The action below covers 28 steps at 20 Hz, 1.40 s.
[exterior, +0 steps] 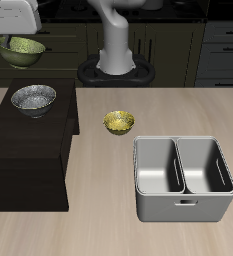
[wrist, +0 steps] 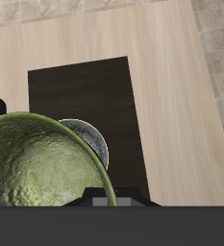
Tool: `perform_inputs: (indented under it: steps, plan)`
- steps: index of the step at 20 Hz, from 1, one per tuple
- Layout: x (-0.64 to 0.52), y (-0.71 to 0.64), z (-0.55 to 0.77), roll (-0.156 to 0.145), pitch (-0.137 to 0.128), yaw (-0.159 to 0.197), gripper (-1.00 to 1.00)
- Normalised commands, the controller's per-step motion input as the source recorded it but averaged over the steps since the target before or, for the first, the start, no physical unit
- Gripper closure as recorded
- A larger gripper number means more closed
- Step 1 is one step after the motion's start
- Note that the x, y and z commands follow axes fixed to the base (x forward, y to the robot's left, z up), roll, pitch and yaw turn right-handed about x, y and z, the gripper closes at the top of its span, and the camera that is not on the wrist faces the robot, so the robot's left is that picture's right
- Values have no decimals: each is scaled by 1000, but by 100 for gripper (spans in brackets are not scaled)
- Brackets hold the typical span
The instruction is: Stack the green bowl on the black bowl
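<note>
My gripper (exterior: 7,41) is shut on the rim of the green bowl (exterior: 22,49) and holds it in the air, above and behind the dark cabinet (exterior: 28,150). The black bowl (exterior: 33,99), with a silvery speckled inside, sits upright on the cabinet's top, below the held bowl and a little nearer the table's front edge. In the wrist view the green bowl (wrist: 32,168) fills much of the frame and hides most of the black bowl (wrist: 92,140). Only an arc of the black bowl shows past the green rim. A gripper finger (wrist: 104,203) shows at the green bowl's rim.
A golden-yellow bowl (exterior: 118,122) sits on the table beside the cabinet. A grey two-compartment metal bin (exterior: 184,178) stands near the table's front edge. The robot's base (exterior: 116,60) is at the back.
</note>
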Motion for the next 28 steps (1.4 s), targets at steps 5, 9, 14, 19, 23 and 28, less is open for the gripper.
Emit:
perform_inputs:
  steps: [5, 9, 14, 19, 23, 28]
  plan:
    - [49, -10, -56, 0, -6, 7, 100]
    - [130, 81, -59, -8, -17, 24, 100]
    - [255, -3, -109, -24, 24, -22, 100]
    - [101, 42, -87, -21, 16, -7, 100]
    - [84, 190, -205, 15, 28, 10, 100]
    - [42, 93, -212, 9, 25, 15, 100]
